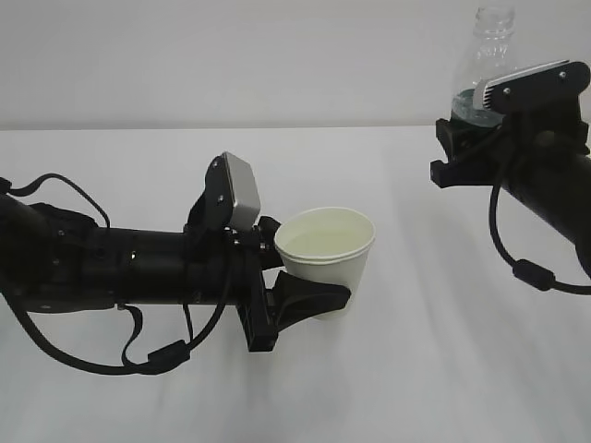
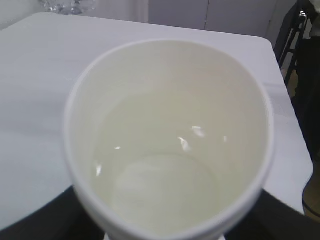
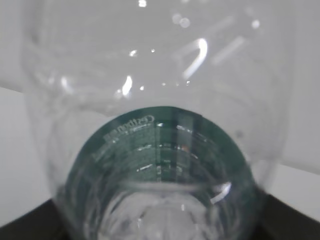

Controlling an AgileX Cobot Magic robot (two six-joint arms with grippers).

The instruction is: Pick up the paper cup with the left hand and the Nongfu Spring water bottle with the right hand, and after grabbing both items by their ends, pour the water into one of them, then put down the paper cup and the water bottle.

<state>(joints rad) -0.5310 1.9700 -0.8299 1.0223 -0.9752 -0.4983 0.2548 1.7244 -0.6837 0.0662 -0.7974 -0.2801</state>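
Paper cup [image 1: 325, 251] holding water [image 2: 165, 185] sits clasped in left end effector [image 1: 294, 293]; right end effector [image 1: 466, 152] clasps upright bottle [image 1: 488, 55].

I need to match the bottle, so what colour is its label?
Dark green with white print; the label on the bottle shows best in the right wrist view.

Centre of table [image 1: 416, 369]: the paper cup [image 1: 325, 261] stands upright here, gripped low by the left hand [image 1: 295, 277]; its arm lies across the left half, blocking passage there.
Upper right: the right hand [image 1: 471, 138] holds the Nongfu Spring water bottle [image 1: 488, 55] upright, well apart from the cup.
Gap between cup and bottle: bare white surface, passable.
Front right: open tabletop; only a hanging black cable [image 1: 517, 258] intrudes.
Far edge: unobstructed strip of tabletop before the wall.
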